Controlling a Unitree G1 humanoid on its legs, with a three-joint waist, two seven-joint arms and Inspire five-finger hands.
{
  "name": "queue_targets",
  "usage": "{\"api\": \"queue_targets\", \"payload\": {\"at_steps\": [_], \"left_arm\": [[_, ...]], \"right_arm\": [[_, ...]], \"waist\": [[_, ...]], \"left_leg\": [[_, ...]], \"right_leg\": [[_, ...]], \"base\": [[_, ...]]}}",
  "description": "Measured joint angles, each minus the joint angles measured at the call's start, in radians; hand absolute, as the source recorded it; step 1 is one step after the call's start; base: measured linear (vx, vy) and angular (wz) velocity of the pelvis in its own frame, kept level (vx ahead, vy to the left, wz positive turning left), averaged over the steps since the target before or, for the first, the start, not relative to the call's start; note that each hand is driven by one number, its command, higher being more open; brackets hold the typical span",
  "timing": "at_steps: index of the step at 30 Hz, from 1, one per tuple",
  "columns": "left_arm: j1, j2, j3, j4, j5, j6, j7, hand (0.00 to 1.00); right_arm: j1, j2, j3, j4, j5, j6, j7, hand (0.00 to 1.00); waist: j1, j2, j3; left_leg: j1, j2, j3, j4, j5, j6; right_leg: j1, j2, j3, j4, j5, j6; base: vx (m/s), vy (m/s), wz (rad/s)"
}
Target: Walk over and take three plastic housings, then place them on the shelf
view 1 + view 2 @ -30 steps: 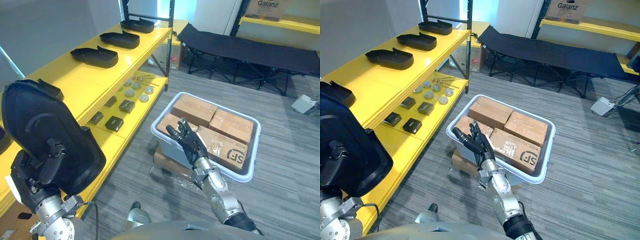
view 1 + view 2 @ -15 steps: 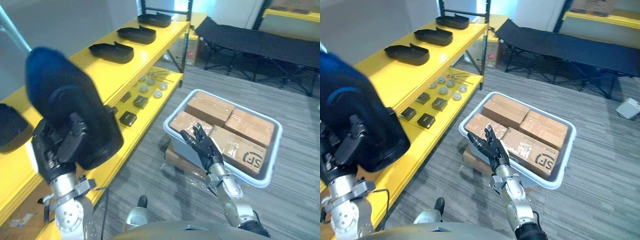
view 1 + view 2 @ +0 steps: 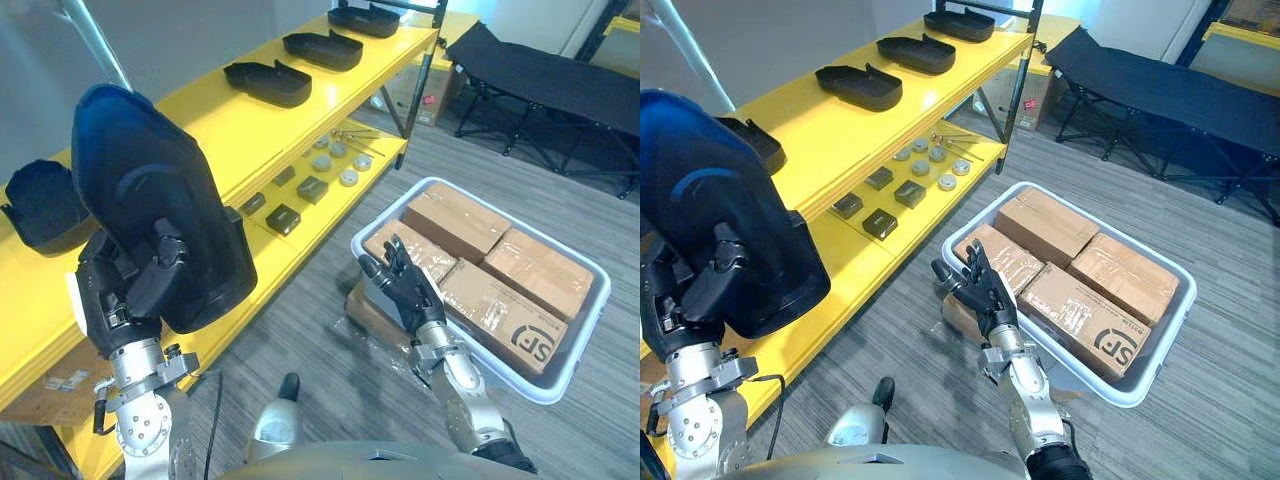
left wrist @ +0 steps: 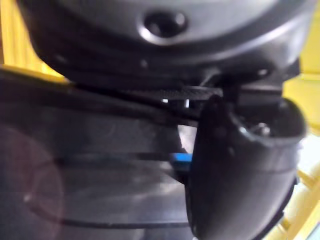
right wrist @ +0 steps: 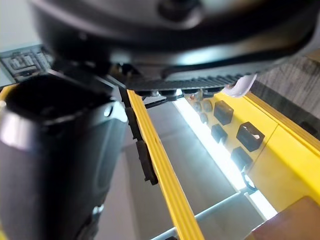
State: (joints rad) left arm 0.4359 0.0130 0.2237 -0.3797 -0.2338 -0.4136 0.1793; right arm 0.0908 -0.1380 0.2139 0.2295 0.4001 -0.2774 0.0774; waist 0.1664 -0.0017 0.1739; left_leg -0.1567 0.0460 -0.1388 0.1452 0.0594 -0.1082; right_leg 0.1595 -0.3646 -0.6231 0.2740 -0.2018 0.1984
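Where print can be made out, it is a dark stamped mark on the top of one cardboard box (image 3: 505, 312) in the pale tote (image 3: 575, 350), which sits on the floor out from the yellow shelf (image 3: 225, 125). Just off that shelf's front edge, towards its near end, the left hand (image 3: 128, 295) has its fingers curled round the lower rim of a black plastic housing (image 3: 150, 195), gripping it upright. On the shelf top a lone housing (image 3: 45, 205) lies behind the held one, and a row of housings (image 3: 322, 48) runs on to the far end. Bare grey floor (image 3: 300, 320) lies open between the shelf's front edge and the tote, and the right hand (image 3: 405, 290) hangs there with fingers straight and spread, grasping nothing. A black folding cot (image 3: 560, 85) stands beyond the shelf's far end. Seen from the right wrist, the shelf's yellow edge runs past small dark blocks (image 5: 250, 136) on its lower board; from the left wrist, the housing's dark surface sits close against the hand.
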Motion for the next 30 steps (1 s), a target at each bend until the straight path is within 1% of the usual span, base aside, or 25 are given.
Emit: {"api": "queue_targets", "payload": {"at_steps": [1, 2, 3, 4, 5, 6, 7, 8, 10, 11, 13, 14, 15, 16, 17, 18, 19, 20, 21, 22, 23, 24, 26, 28, 30], "left_arm": [[-0.001, 0.003, 0.016, 0.000, -0.001, 0.000, -0.007, 0.00], [-0.001, 0.005, 0.020, 0.000, -0.001, 0.000, -0.007, 0.00], [-0.009, 0.004, 0.023, 0.004, 0.007, 0.001, 0.004, 0.00], [-0.012, 0.008, 0.024, 0.003, 0.012, 0.001, 0.019, 0.00], [-0.020, 0.020, 0.024, 0.001, 0.014, 0.001, 0.030, 0.00], [-0.042, 0.045, 0.027, 0.002, 0.013, 0.001, 0.051, 0.00], [-0.074, 0.064, 0.038, 0.004, 0.010, 0.001, 0.082, 0.00], [-0.117, 0.073, 0.052, 0.015, 0.009, 0.001, 0.103, 0.00], [-0.201, 0.078, 0.046, 0.061, 0.009, 0.002, 0.126, 0.00], [-0.219, 0.077, 0.037, 0.073, 0.009, 0.001, 0.130, 0.00], [-0.231, 0.070, -0.007, 0.083, 0.010, 0.001, 0.144, 0.00], [-0.230, 0.069, -0.021, 0.083, 0.011, 0.001, 0.145, 0.00], [-0.228, 0.066, -0.034, 0.083, 0.015, 0.001, 0.144, 0.00], [-0.226, 0.067, -0.033, 0.081, 0.017, 0.001, 0.143, 0.00], [-0.218, 0.051, -0.032, 0.078, 0.019, 0.001, 0.144, 0.00], [-0.184, 0.028, -0.032, 0.062, 0.018, 0.002, 0.140, 0.00], [-0.170, 0.020, -0.032, 0.058, 0.018, 0.002, 0.135, 0.00], [-0.162, 0.015, -0.031, 0.059, 0.016, 0.002, 0.121, 0.00], [-0.165, 0.010, -0.032, 0.057, 0.011, 0.002, 0.109, 0.00], [-0.169, 0.009, -0.032, 0.056, 0.011, 0.001, 0.103, 0.00], [-0.185, 0.012, -0.032, 0.056, 0.011, 0.000, 0.095, 0.00], [-0.203, 0.010, -0.047, 0.056, 0.009, 0.000, 0.092, 0.00], [-0.209, 0.012, -0.073, 0.056, 0.011, 0.000, 0.093, 0.00], [-0.207, 0.013, -0.096, 0.056, 0.011, 0.000, 0.103, 0.00], [-0.203, 0.016, -0.109, 0.056, 0.011, 0.001, 0.103, 0.00]], "right_arm": [[-0.010, 0.008, -0.001, -0.001, -0.017, -0.009, -0.009, 1.00], [-0.012, 0.009, -0.002, -0.001, -0.026, -0.013, -0.016, 1.00], [-0.030, -0.005, -0.009, -0.001, -0.038, -0.016, -0.023, 1.00], [-0.043, -0.013, -0.011, -0.001, -0.038, -0.019, -0.021, 1.00], [-0.053, -0.013, -0.016, -0.001, -0.038, -0.024, -0.017, 1.00], [-0.075, -0.013, -0.020, -0.001, -0.038, -0.030, -0.012, 1.00], [-0.115, -0.017, -0.024, -0.002, -0.038, -0.030, 0.007, 1.00], [-0.153, -0.023, -0.037, -0.003, -0.038, -0.038, 0.025, 1.00], [-0.191, -0.027, -0.072, -0.033, -0.038, -0.050, 0.029, 1.00], [-0.190, -0.027, -0.082, -0.053, -0.038, -0.051, 0.026, 1.00], [-0.158, -0.028, -0.092, -0.151, -0.038, -0.050, 0.020, 1.00], [-0.144, -0.028, -0.092, -0.183, -0.039, -0.050, 0.020, 1.00], [-0.133, -0.028, -0.091, -0.233, -0.039, -0.048, 0.023, 1.00], [-0.132, -0.028, -0.091, -0.255, -0.039, -0.047, 0.026, 1.00], [-0.140, -0.046, -0.092, -0.294, -0.037, -0.047, 0.033, 1.00], [-0.146, -0.079, -0.096, -0.317, -0.034, -0.049, 0.043, 1.00], [-0.148, -0.095, -0.102, -0.318, -0.033, -0.053, 0.046, 1.00], [-0.146, -0.121, -0.126, -0.314, -0.033, -0.054, 0.048, 1.00], [-0.145, -0.135, -0.152, -0.300, -0.033, -0.054, 0.045, 1.00], [-0.145, -0.134, -0.171, -0.292, -0.034, -0.054, 0.043, 1.00], [-0.143, -0.126, -0.204, -0.276, -0.039, -0.054, 0.033, 1.00], [-0.135, -0.120, -0.227, -0.271, -0.041, -0.053, 0.015, 1.00], [-0.133, -0.115, -0.240, -0.270, -0.055, -0.053, 0.002, 1.00], [-0.136, -0.095, -0.240, -0.273, -0.080, -0.059, 0.002, 1.00], [-0.133, -0.066, -0.238, -0.273, -0.080, -0.059, 0.000, 1.00]], "waist": [[0.006, -0.021, 0.006], [0.007, -0.027, 0.007], [0.001, -0.022, 0.004], [-0.008, -0.011, -0.003], [-0.012, -0.004, -0.005], [-0.014, 0.003, -0.002], [-0.020, 0.004, -0.001], [-0.026, 0.006, 0.000], [-0.037, 0.014, 0.004], [-0.041, 0.019, 0.006], [-0.076, 0.023, 0.009], [-0.083, 0.015, 0.007], [-0.086, -0.008, 0.005], [-0.085, -0.024, -0.001], [-0.077, -0.028, -0.010], [-0.080, 0.007, -0.020], [-0.078, 0.012, -0.023], [-0.079, 0.045, -0.040], [-0.087, 0.054, -0.047], [-0.087, 0.061, -0.051], [-0.090, 0.065, -0.053], [-0.094, 0.063, -0.051], [-0.086, 0.053, -0.049], [-0.087, 0.041, -0.051], [-0.088, 0.024, -0.055]], "left_leg": [[-0.017, -0.029, 0.030, 0.069, -0.043, 0.038], [-0.017, -0.043, 0.040, 0.100, -0.071, 0.059], [-0.016, -0.057, 0.043, 0.161, -0.120, 0.053], [-0.006, -0.052, 0.034, 0.161, -0.135, 0.066], [-0.001, -0.045, 0.026, 0.156, -0.141, 0.065], [0.010, -0.028, 0.013, 0.144, -0.139, 0.077], [0.024, -0.007, 0.008, 0.123, -0.138, 0.079], [0.037, 0.003, -0.003, 0.109, -0.139, 0.078], [0.041, 0.003, -0.044, 0.103, -0.150, 0.076], [0.042, 0.003, -0.060, 0.104, -0.153, 0.074], [0.045, 0.001, -0.150, 0.117, -0.174, 0.046], [0.048, -0.004, -0.174, 0.123, -0.183, 0.036], [0.062, -0.018, -0.216, 0.127, -0.202, 0.015], [0.067, -0.027, -0.224, 0.127, -0.213, 0.004], [0.076, -0.001, -0.209, 0.132, -0.229, -0.014], [0.074, 0.075, -0.156, 0.131, -0.226, 0.000], [0.065, 0.102, -0.118, 0.136, -0.220, 0.004], [0.046, 0.138, -0.024, 0.155, -0.217, 0.003], [0.040, 0.160, 0.084, 0.160, -0.212, 0.002], [0.046, 0.167, 0.139, 0.152, -0.195, 0.010], [0.064, 0.184, 0.210, 0.103, -0.135, 0.005], [0.078, 0.188, 0.275, 0.058, -0.094, -0.013], [0.128, 0.179, 0.282, -0.031, -0.050, -0.040], [0.155, 0.168, 0.277, -0.084, -0.030, -0.048], [0.167, 0.150, 0.277, -0.117, -0.018, -0.044]], "right_leg": [[0.014, -0.027, 0.000, -0.006, -0.001, 0.003], [0.032, -0.037, -0.001, 0.003, 0.007, -0.008], [-0.024, -0.075, 0.091, 0.167, 0.047, -0.078], [-0.094, -0.092, 0.159, 0.291, 0.098, -0.134], [-0.132, -0.093, 0.183, 0.347, 0.133, -0.159], [-0.170, -0.073, 0.209, 0.372, 0.069, -0.132], [-0.203, -0.026, 0.225, 0.323, 0.007, -0.126], [-0.231, 0.031, 0.251, 0.246, -0.005, -0.137], [-0.308, 0.102, 0.363, 0.172, 0.000, -0.141], [-0.330, 0.116, 0.401, 0.162, 0.002, -0.139], [-0.348, 0.175, 0.544, 0.086, 0.023, -0.104], [-0.343, 0.178, 0.560, 0.078, 0.025, -0.102], [-0.312, 0.176, 0.571, 0.072, 0.024, -0.103], [-0.296, 0.171, 0.566, 0.071, 0.021, -0.108], [-0.276, 0.166, 0.518, 0.095, 0.062, -0.082], [-0.247, 0.195, 0.458, 0.090, 0.037, -0.115], [-0.236, 0.203, 0.432, 0.082, 0.034, -0.120], [-0.191, 0.216, 0.371, 0.046, 0.037, -0.132], [-0.155, 0.229, 0.311, 0.001, 0.048, -0.144], [-0.139, 0.232, 0.286, -0.018, 0.050, -0.144], [-0.113, 0.233, 0.241, -0.041, 0.054, -0.150], [-0.086, 0.232, 0.197, -0.057, 0.056, -0.152], [-0.065, 0.231, 0.183, -0.059, 0.056, -0.153], [-0.052, 0.227, 0.183, -0.068, 0.058, -0.151], [-0.051, 0.216, 0.182, -0.073, 0.061, -0.146]], "base": [[0.09, 0.128, 0.08], [0.15, 0.193, 0.09], [0.13, 0.178, 0.10], [0.11, 0.180, 0.15], [0.08, 0.084, 0.10], [0.12, 0.053, 0.05], [0.16, 0.041, 0.04], [0.14, 0.032, 0.13], [0.12, -0.024, 0.41], [0.12, -0.103, 0.78], [0.17, -0.202, 1.18], [0.22, -0.323, 1.36], [0.18, -0.317, 1.06], [0.22, -0.457, 1.21], [0.18, -0.478, 1.13], [0.17, -0.460, 1.09], [0.18, -0.382, 1.17], [0.22, -0.310, 1.25], [0.24, -0.280, 1.29], [0.22, -0.219, 1.22], [0.22, -0.194, 1.13], [0.20, -0.163, 1.07], [0.15, -0.064, 0.57], [0.10, 0.003, 0.22], [0.08, 0.036, 0.10]]}}
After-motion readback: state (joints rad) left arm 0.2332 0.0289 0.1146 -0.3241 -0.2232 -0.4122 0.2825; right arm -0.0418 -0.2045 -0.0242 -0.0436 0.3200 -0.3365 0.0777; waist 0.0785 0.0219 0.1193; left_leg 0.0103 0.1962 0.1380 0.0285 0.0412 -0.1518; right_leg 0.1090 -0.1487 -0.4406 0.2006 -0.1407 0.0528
